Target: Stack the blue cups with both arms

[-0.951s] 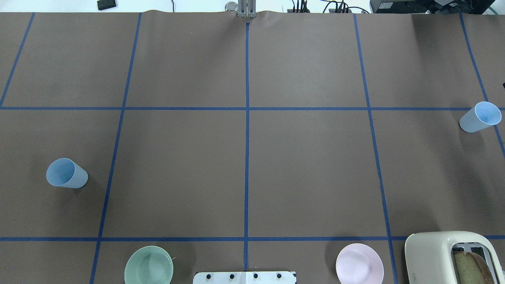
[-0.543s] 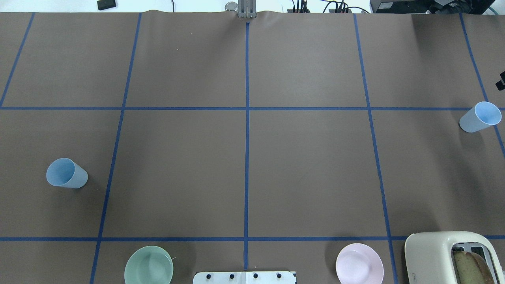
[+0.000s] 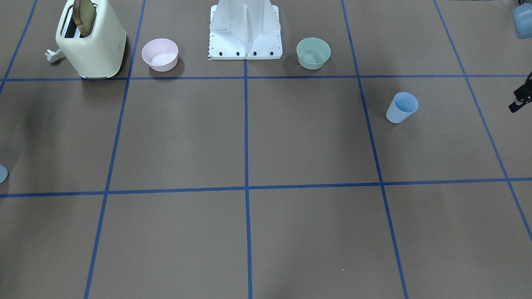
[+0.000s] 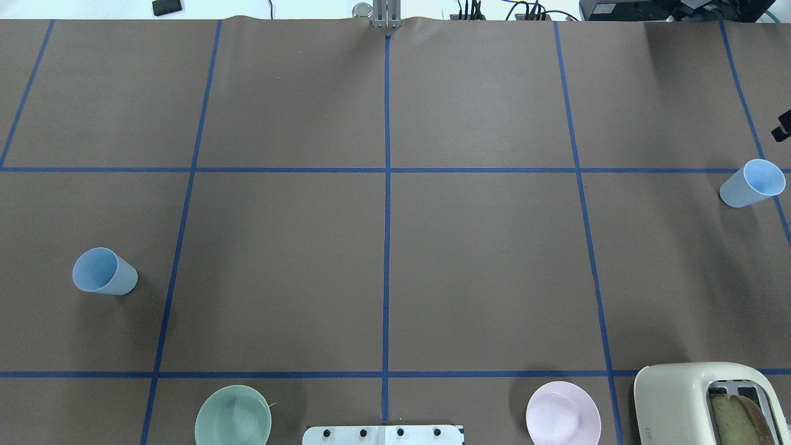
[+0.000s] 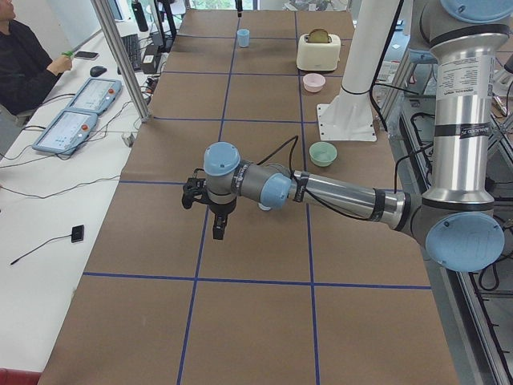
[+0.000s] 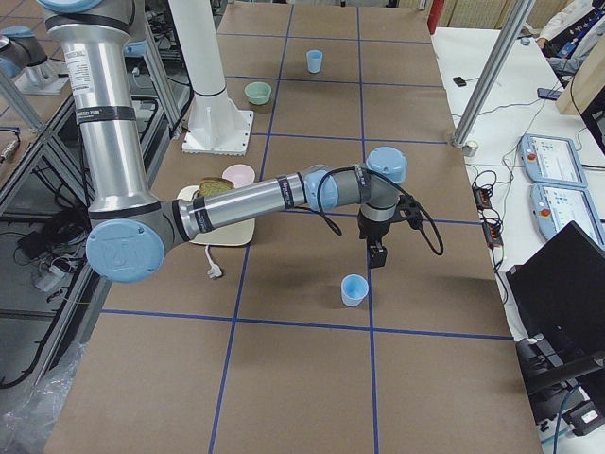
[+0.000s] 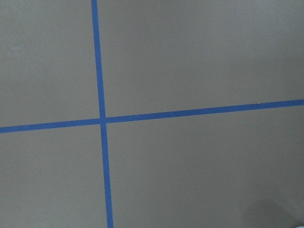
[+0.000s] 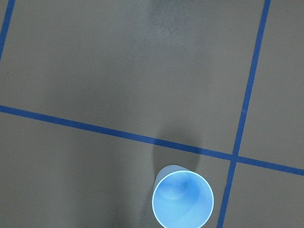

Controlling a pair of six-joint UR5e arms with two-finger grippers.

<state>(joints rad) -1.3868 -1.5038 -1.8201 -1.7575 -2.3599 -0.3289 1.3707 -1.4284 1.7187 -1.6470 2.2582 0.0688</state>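
Note:
Two light blue cups stand upright and far apart on the brown table. One blue cup (image 4: 104,272) (image 3: 401,108) is on my left side. The other blue cup (image 4: 752,183) (image 6: 354,289) is near the right edge, and it shows from above in the right wrist view (image 8: 183,202). My right gripper (image 6: 376,255) hangs beyond that cup, and only a black sliver of it (image 4: 782,128) shows overhead. My left gripper (image 5: 215,224) (image 3: 519,101) hovers over the table's left end, away from its cup. Whether either gripper is open or shut I cannot tell. The left wrist view holds only tape lines.
A cream toaster (image 4: 704,402) with bread, a pink bowl (image 4: 563,413) and a pale green bowl (image 4: 233,415) sit along the near edge beside the white pedestal (image 3: 245,29). A person (image 5: 24,64) sits at a side desk with tablets.
The black tip of my right gripper has come slightly further into the overhead view at its right edge. Both cups stay where they were.

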